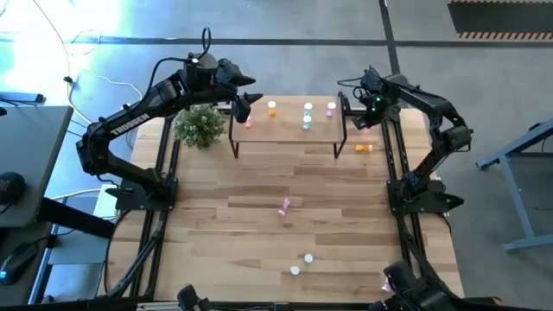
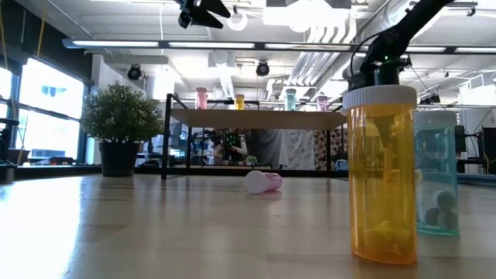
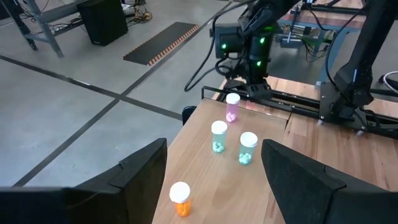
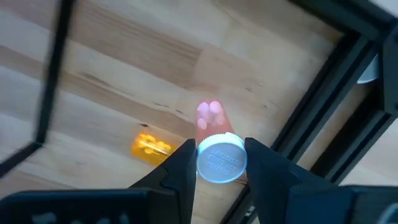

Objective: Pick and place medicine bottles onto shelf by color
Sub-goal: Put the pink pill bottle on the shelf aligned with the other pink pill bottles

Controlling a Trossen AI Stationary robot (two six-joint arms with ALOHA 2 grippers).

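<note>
1. Our right gripper [image 4: 216, 163] has its fingers clamped on a pink bottle [image 4: 213, 140], right of the shelf [image 1: 285, 130].
2. Left gripper [image 3: 214, 180] hangs released over the shelf's left end.
3. Next, probably: lift pink beside the shelf's pink bottle [image 3: 232, 107].

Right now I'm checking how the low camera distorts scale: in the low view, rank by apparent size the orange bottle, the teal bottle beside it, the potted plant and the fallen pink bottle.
1. orange bottle, largest only because it stands nearest the camera
2. teal bottle, partly hidden behind it
3. potted plant
4. fallen pink bottle, farther off, so its true size stays unsure
</note>
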